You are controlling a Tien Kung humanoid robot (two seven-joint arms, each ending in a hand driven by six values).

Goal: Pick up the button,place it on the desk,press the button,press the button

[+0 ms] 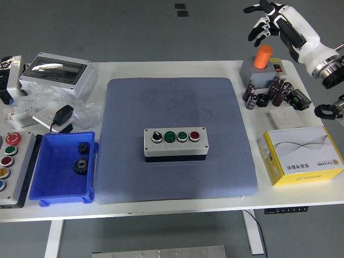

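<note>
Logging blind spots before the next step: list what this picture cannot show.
- Left hand: not in the head view at all.
- Control panel: cut by the left edge.
- Yellow box: print too small to read.
- Button box: labels too small; whether any button is pressed cannot be told.
- Right hand: raised beyond the table, fingers spread; its arm is cut by the right edge.

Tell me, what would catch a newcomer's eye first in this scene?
Probably the grey button box with its black knob, two green buttons and one red button, sitting alone in the middle of the blue-grey mat. Next, the robot's white right hand, raised at the top right with fingers spread, holding nothing. A bright blue bin with two dark gears stands at the left.
</note>
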